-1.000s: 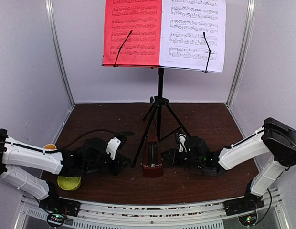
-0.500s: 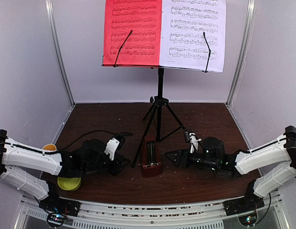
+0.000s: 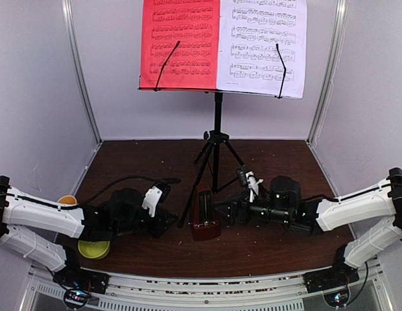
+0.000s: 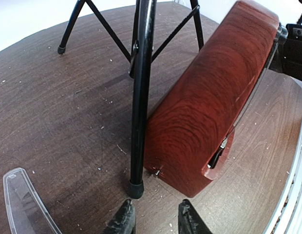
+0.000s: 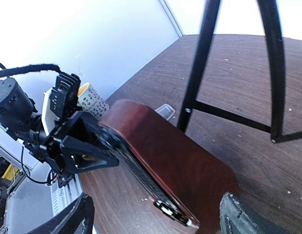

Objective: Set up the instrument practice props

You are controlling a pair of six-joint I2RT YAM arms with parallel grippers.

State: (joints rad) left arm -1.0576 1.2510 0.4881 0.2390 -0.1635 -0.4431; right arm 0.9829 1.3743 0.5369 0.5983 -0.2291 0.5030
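**Table (image 3: pixel 155 162), items from left to right**

1. Mug (image 3: pixel 67 199), orange inside. It sits at the far left edge, mostly hidden by the left arm, and is not part of the set.
2. Bowl (image 3: pixel 94 248), lime green, at the near left below the arm. Also not part of the set.
3. Left gripper (image 3: pixel 168 222), low over the table and pointing at the metronome's left side. Its fingers (image 4: pixel 124 219) are drawn close with a narrow gap, and nothing shows between them. No change over the last second.
4. Clear plastic piece (image 4: pixel 22 200), lying beside the left gripper. It is probably the metronome's cover, off the metronome.
5. Red sheet (image 3: pixel 180 44), on the left half of the stand's desk under a wire clip.
6. Music stand (image 3: pixel 218 116), upright at centre with its three legs spread.
7. Metronome (image 3: pixel 204 214), dark red, standing on the table just beside the stand's front-left leg, in about the same place as a second ago.
8. White sheet (image 3: pixel 262 42), on the right half of the desk, clipped.
9. Right gripper (image 3: pixel 222 210). A second ago it was tight against the metronome. It then backed off to the right while opening, and it is now back in. Its fingers (image 5: pixel 241 217) are spread wide on either side of the metronome, not pinching it.

**Status:** both sheets are in place. The metronome looks released and about to be gripped again, so its final placing is likely unfinished.
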